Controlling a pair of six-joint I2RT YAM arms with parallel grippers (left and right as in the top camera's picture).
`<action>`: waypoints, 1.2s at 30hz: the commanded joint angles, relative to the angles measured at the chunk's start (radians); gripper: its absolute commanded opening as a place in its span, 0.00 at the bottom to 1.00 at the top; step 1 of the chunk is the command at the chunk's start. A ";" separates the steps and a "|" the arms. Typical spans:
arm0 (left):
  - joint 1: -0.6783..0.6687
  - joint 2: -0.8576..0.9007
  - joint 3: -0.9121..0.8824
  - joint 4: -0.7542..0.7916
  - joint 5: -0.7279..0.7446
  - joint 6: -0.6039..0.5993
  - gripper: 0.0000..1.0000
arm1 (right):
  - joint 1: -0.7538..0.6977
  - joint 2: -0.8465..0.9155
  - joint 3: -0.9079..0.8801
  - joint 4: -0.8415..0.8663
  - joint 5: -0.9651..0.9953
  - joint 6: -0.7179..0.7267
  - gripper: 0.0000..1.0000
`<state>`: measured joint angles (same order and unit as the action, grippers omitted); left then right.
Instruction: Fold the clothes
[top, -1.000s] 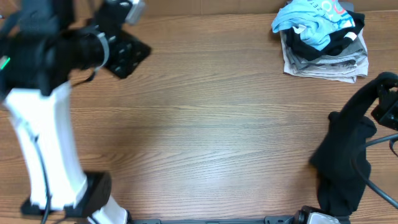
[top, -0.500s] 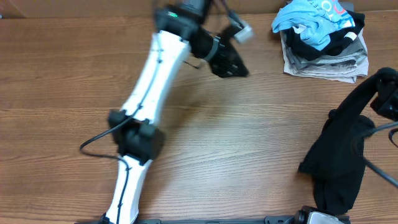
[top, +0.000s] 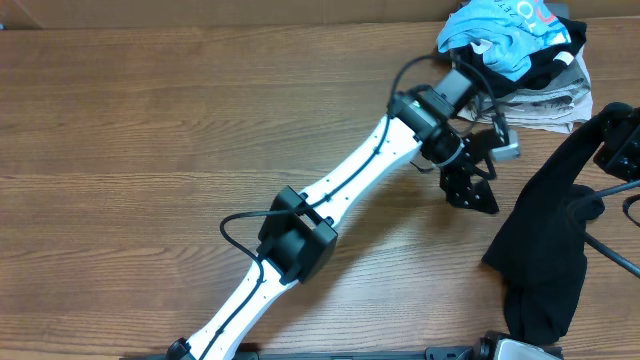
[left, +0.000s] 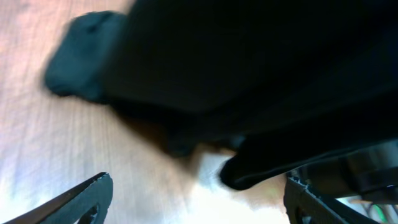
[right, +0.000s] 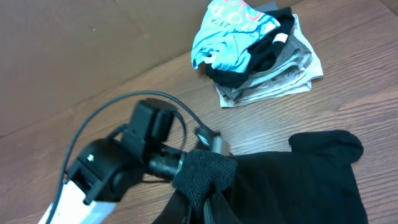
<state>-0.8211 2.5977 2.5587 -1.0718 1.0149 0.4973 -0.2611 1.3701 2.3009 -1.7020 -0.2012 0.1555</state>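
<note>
The clothes (top: 545, 250), a long black garment, hang at the table's right side and trail down to the front edge. My right gripper (top: 618, 140) is shut on a bunched mesh part of the clothes (right: 208, 174), lifting that end. My left arm reaches diagonally across the table, and its gripper (top: 470, 187) stands open just left of the garment. In the left wrist view the clothes (left: 249, 74) fill the upper frame, blurred. The left gripper (left: 199, 205) has its two fingers spread wide over bare wood, with nothing between them.
A pile of folded fabric (top: 520, 65) lies at the back right corner, with a light blue shirt (right: 233, 28) on top and grey-white cloth beneath. The left arm's white links (top: 330, 200) cross the middle of the wooden table (top: 150, 150). A cardboard wall (right: 74, 37) stands behind.
My left arm has swung from the far left across the table to the black garment, and its jaws have opened wide. The right gripper keeps its hold; the hanging cloth shifted slightly.
</note>
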 joint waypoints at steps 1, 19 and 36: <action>-0.027 0.015 0.002 0.009 0.088 -0.003 0.93 | -0.002 0.005 0.013 0.008 0.010 -0.007 0.05; 0.293 -0.058 0.005 -0.073 0.061 -0.120 0.80 | 0.097 0.080 0.013 0.029 -0.142 0.003 0.04; 1.104 -0.249 0.005 -0.196 0.242 -0.078 0.81 | 0.832 0.314 0.042 0.570 -0.122 0.080 0.04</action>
<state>0.2817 2.3951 2.5587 -1.2480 1.1984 0.4141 0.5014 1.7073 2.3005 -1.1774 -0.3183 0.2276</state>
